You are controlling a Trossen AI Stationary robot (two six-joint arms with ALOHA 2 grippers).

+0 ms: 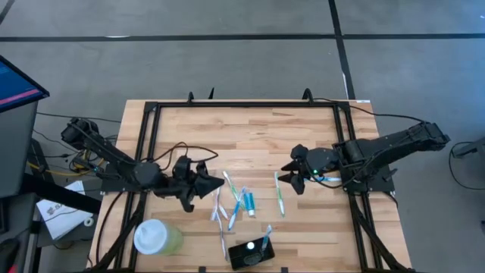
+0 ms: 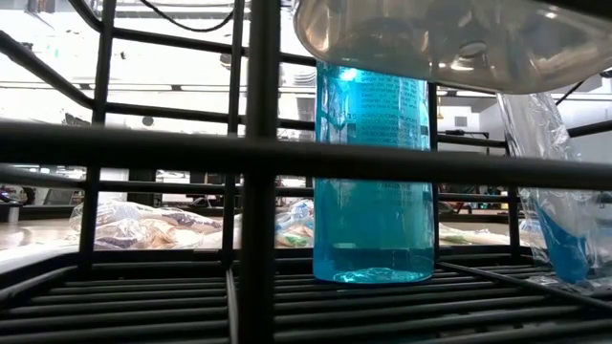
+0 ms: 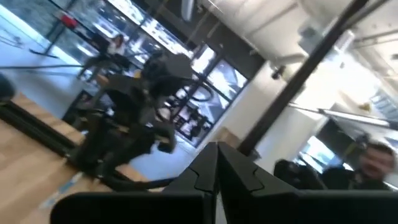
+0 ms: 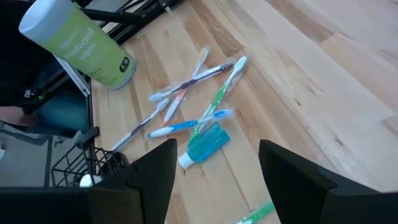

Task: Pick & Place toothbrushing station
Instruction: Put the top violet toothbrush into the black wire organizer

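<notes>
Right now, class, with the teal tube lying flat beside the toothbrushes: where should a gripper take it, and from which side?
Probably mid-body on the teal tube, pinching across its long edges, coming straight down: it lies flat, with toothbrushes crowding its wide end.

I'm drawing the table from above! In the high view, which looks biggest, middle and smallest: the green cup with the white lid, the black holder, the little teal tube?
1. Pale green cup with round white lid
2. Small black rectangular holder, a bit smaller
3. Small teal tube, clearly smallest
</notes>
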